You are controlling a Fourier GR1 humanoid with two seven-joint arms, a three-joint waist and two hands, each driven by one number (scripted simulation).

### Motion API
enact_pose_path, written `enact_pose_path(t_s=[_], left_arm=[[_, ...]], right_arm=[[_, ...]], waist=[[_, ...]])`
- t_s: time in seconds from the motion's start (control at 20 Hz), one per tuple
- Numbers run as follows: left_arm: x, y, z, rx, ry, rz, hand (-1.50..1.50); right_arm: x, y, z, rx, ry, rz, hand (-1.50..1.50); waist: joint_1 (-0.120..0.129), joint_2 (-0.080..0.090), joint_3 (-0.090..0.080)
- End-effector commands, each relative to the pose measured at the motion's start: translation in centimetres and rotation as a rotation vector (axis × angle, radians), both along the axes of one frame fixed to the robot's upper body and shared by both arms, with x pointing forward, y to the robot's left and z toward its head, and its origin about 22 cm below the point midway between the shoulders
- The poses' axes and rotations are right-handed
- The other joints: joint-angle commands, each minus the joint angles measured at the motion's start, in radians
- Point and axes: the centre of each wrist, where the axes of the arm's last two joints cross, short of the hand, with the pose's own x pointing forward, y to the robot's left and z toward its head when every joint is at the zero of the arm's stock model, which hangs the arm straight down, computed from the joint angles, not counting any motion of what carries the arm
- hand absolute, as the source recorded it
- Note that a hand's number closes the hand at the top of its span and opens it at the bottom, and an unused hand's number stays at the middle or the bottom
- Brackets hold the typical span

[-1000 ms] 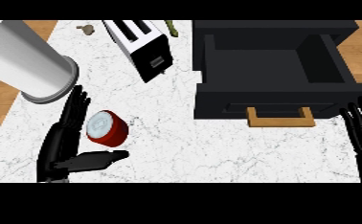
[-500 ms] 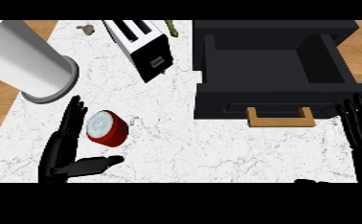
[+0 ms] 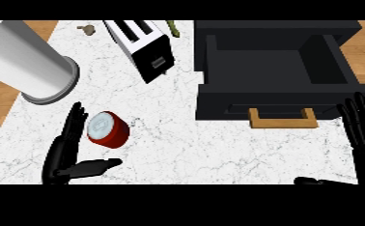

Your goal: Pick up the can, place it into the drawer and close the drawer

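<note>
The can (image 3: 107, 129) is short and red with a pale lid, standing on the marble counter (image 3: 185, 148) at the lower left. My left hand (image 3: 63, 152) is open right beside it, fingers stretched up along the can's left side and thumb pointing right just below it, not curled round it. The black drawer (image 3: 274, 70) stands pulled open at the upper right, its wooden handle (image 3: 283, 118) facing me. My right hand (image 3: 353, 123) shows at the right edge, open, fingers up, beside the drawer's front.
A large grey cylinder (image 3: 35, 70) stands at the upper left. A white and black toaster (image 3: 143, 49) lies between it and the drawer. Small items sit at the counter's far edge.
The left hand has slid a little lower. The can and drawer stay put.
</note>
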Motion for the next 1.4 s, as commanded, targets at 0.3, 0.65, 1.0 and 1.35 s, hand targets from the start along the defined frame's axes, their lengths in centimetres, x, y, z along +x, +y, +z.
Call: enact_pose_path(t_s=[0.3, 0.65, 1.0, 1.35], left_arm=[[0.0, 0.7, -3.1, -0.022, 0.033, 0.009, -1.5], [0.7, 3.2, -5.0, -0.037, 0.045, 0.035, -1.5], [2.3, 1.8, -4.4, -0.025, 0.042, 0.018, -1.5], [3.4, 0.5, -5.5, -0.04, 0.04, 0.017, -1.5]], right_arm=[[-0.2, 1.5, 0.3, -0.016, -0.01, -0.005, -1.5], [-0.5, 0.2, 1.2, 0.002, 0.003, 0.002, -1.5], [-1.8, 0.1, 0.9, 0.005, -0.021, 0.01, -1.5], [-1.4, -0.1, 1.1, 0.002, -0.002, 0.016, -1.5]], waist=[[0.0, 0.0, 0.0], [-0.002, 0.0, 0.0], [-0.003, 0.0, 0.0], [-0.003, 0.0, 0.0]])
